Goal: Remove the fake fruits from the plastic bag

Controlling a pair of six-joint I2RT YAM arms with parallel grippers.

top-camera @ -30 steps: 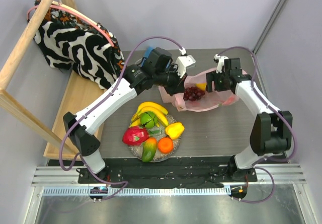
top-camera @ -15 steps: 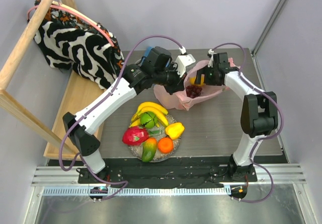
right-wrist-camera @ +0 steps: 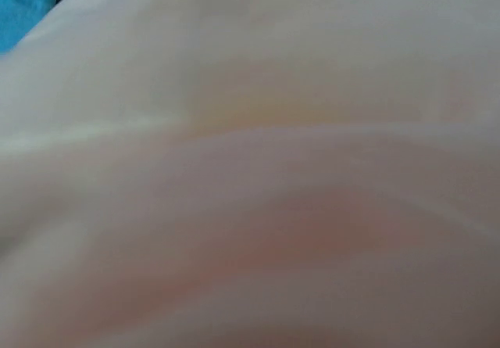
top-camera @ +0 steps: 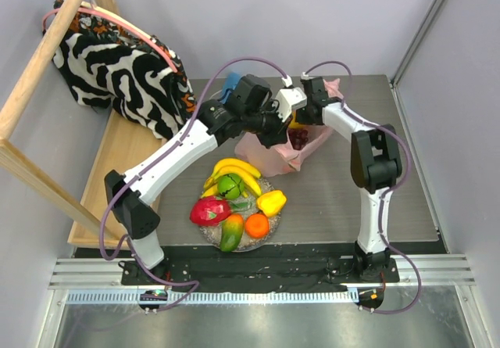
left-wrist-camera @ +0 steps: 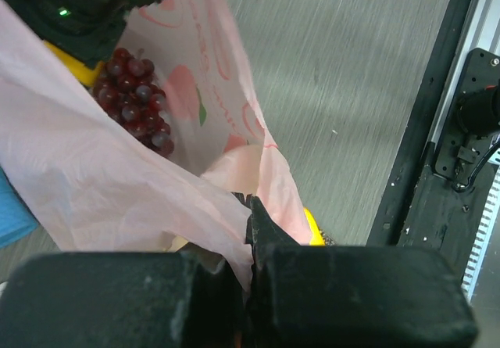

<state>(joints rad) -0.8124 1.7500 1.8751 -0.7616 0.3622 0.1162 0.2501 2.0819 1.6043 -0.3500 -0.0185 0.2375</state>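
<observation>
counting what sits outside the pink bag (left-wrist-camera: 117, 168), we get six fruits on the plate (top-camera: 251, 246) at the near side of the table (top-camera: 344, 199): banana bunch (top-camera: 237, 170), small watermelon (top-camera: 229, 185), dragon fruit (top-camera: 209, 210), mango (top-camera: 231, 233), orange (top-camera: 256, 224) and yellow pepper (top-camera: 271, 202). so most of the job looks done. what we see left inside the bag is the grapes (left-wrist-camera: 133, 98) and a yellow piece beside them that we take for the lemon (left-wrist-camera: 69, 57), half hidden under the right gripper (top-camera: 301, 116). the bag lies on the table just beyond the plate, its mouth lifted. the left gripper (left-wrist-camera: 251, 207) is clenched on the near edge of the bag, with film bunched between its fingers (left-wrist-camera: 273, 234), holding the mouth up. the right gripper is at the bag mouth, over the grapes; its own camera shows only blurred pink film, so we cannot tell whether its fingers are spread or closed, or whether they hold anything. materials: the bag is thin, translucent, crinkly film with faint printed shapes, and it folds and sags easily. the grapes are a knobbly cluster of small, glossy, dark red-purple beads. the plated fruits are smooth, shiny plastic, mostly rounded, and the bananas are curved. the table top is dark with a brushed grain.
</observation>
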